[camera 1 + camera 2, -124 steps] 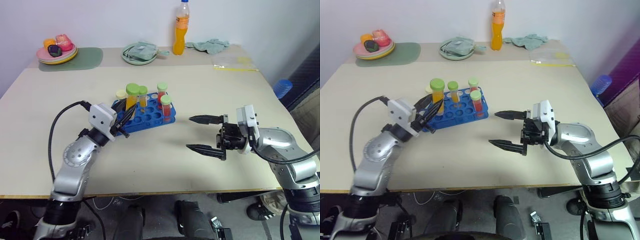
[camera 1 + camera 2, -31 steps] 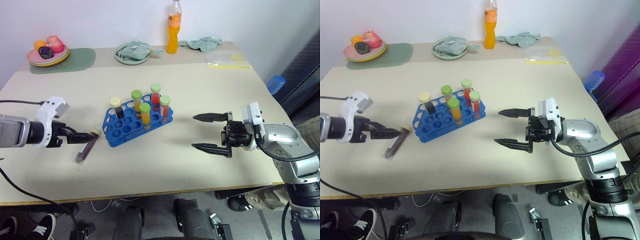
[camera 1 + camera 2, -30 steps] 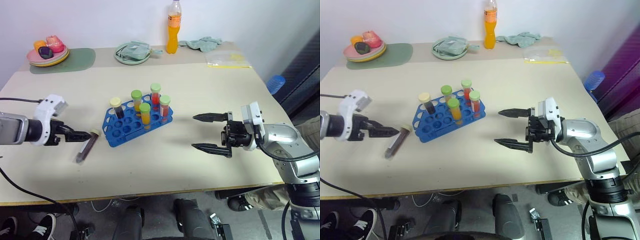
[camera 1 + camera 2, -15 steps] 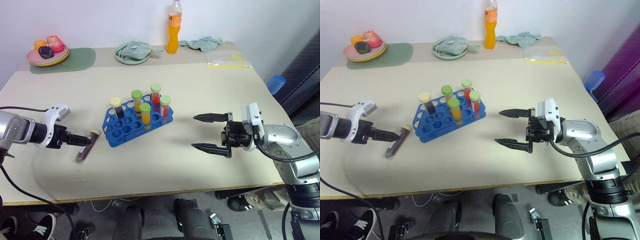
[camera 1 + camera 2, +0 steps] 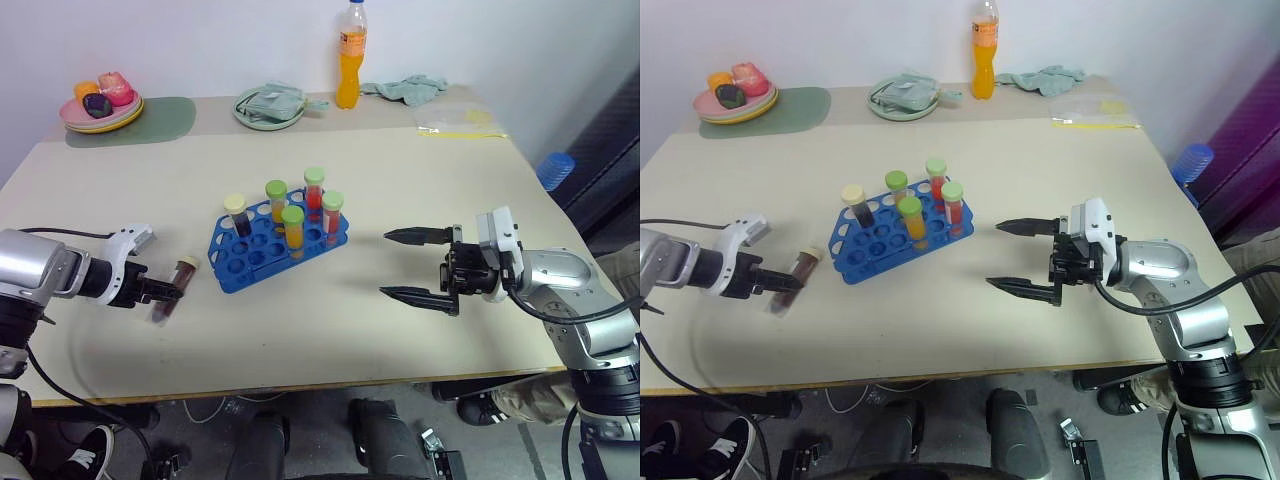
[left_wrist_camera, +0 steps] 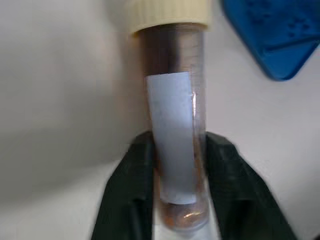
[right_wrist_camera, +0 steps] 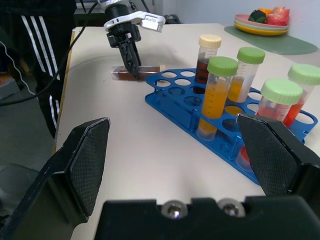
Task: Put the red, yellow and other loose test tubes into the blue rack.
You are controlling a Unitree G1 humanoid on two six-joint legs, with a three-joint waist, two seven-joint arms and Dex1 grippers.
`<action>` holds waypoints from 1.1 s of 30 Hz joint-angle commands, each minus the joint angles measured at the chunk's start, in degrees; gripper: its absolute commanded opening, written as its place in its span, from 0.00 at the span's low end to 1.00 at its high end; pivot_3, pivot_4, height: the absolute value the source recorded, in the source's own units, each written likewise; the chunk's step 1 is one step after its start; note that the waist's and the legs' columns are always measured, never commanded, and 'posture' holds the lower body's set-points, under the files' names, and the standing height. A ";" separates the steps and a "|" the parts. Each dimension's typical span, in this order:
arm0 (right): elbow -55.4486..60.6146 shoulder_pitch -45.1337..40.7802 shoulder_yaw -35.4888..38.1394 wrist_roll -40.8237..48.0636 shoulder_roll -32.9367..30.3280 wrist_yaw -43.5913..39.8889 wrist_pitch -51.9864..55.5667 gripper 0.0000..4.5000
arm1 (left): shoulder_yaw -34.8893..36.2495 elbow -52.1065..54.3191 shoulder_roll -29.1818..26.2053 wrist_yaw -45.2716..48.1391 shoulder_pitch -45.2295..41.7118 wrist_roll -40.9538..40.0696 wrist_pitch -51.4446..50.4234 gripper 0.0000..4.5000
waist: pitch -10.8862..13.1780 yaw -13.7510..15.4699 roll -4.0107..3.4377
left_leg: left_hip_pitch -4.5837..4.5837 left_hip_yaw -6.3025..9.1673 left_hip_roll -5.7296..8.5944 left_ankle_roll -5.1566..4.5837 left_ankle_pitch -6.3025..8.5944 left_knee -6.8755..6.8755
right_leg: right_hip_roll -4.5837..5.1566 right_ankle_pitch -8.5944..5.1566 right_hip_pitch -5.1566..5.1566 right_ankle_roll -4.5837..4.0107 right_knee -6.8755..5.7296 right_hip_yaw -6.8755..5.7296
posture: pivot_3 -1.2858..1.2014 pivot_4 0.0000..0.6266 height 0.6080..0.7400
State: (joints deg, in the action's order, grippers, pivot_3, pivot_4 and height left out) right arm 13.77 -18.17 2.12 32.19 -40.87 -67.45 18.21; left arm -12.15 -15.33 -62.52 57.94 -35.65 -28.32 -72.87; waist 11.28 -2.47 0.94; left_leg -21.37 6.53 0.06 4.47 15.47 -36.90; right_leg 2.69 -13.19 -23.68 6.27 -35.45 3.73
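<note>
Left pincer [image 5: 172, 293] clamped on the last loose tube, rack just to its right.

On the left, the pincer had shut on the lower body of the brown tube [image 5: 175, 288] with the cream cap, which lay on the counter [image 5: 330, 330] just beside the blue rack's [image 5: 270, 245] near corner. In the rack stood five tubes: another brown one, two yellow, two red. Over on the right, the right pincer [image 5: 410, 266] hung wide open above the counter, holding nothing, well apart from the rack. The risk, as I judged it: the grip sat low near the tube's base, so the capped end could swing or slip on the lift, and a tilted tube could catch a hole's rim or knock the standing tubes.
</note>
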 commanded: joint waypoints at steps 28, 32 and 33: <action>0.34 -1.07 1.87 -0.31 -0.77 0.78 -1.43 1.00 | 20.15 28.45 38.65 -29.85 28.17 22.61 80.06 0.17 | -0.03 1.70 0.13 | 0.01 -0.05 0.06 0.02 0.00 -0.16 | 0.11 0.19 0.21 -0.20 0.22 0.00 | 0.52 0.24 1.00; 1.03 -0.59 2.33 -0.20 -1.04 1.35 -1.26 1.00 | 16.41 22.60 40.30 -32.31 27.42 27.24 86.84 0.17 | -0.03 1.66 0.13 | 0.02 -0.05 0.06 0.02 0.00 -0.15 | 0.10 0.19 0.21 -0.20 0.22 0.00 | 0.52 0.24 1.00; 1.33 -0.31 2.47 -0.13 -1.15 1.50 -1.20 1.00 | 15.46 21.06 40.94 -32.72 26.95 27.88 88.17 0.17 | -0.04 1.65 0.12 | 0.02 -0.05 0.06 0.02 0.00 -0.15 | 0.10 0.19 0.21 -0.20 0.21 0.00 | 0.52 0.24 1.00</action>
State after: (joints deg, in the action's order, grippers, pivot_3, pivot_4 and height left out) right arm 12.96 -18.50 2.85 31.55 -41.48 -66.26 17.46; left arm 4.36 6.88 -22.13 26.59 -7.56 -2.02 11.41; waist 11.24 -0.83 1.06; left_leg -21.35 6.48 0.12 4.48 15.48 -37.04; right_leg 2.79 -13.00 -23.47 6.07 -35.24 3.74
